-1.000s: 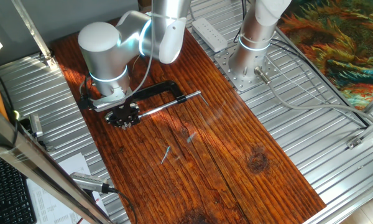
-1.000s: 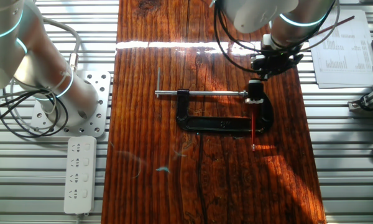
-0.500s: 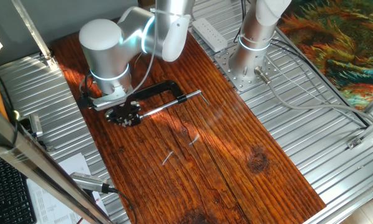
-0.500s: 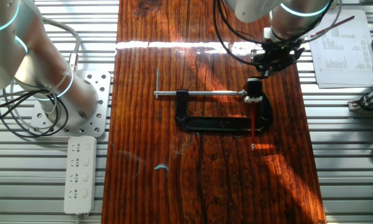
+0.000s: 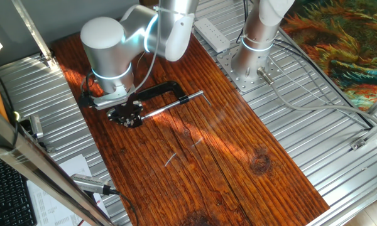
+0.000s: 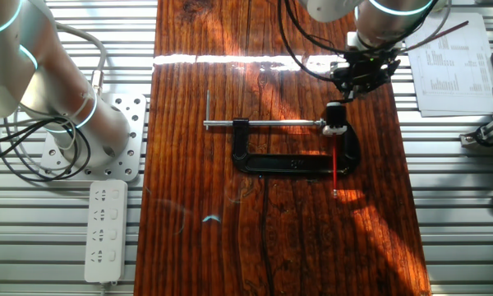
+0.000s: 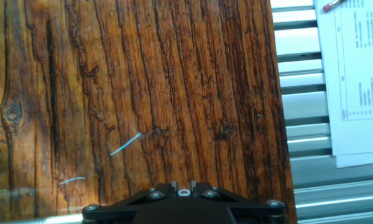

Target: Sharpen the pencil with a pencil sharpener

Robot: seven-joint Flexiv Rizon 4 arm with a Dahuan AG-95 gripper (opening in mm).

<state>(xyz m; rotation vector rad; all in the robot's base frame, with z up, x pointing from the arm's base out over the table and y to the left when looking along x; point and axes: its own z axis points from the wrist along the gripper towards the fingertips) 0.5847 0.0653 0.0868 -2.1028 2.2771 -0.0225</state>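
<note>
In the other fixed view the thin red pencil (image 6: 334,168) lies across the frame of a big black C-clamp. Its far end points into the small black pencil sharpener (image 6: 335,117), which sits at the screw end of the clamp (image 6: 292,163). My gripper (image 6: 351,86) hangs just beyond the sharpener, apart from it, with nothing seen in it. In one fixed view the gripper (image 5: 127,116) is a dark lump beside the clamp (image 5: 158,93), and pencil and sharpener are hidden there. The hand view shows the gripper's black base (image 7: 183,208) over bare wood; the fingertips show at the bottom middle, nearly closed.
The clamp's long silver rod (image 6: 267,124) lies across the board. A printed sheet (image 6: 452,57) lies right of the board, also in the hand view (image 7: 357,81). A second arm's base (image 6: 99,136) and a power strip (image 6: 105,230) stand left.
My gripper has risen a little away from the sharpener. The pencil and sharpener stay in place; the clamp's rod end shifted very slightly.
</note>
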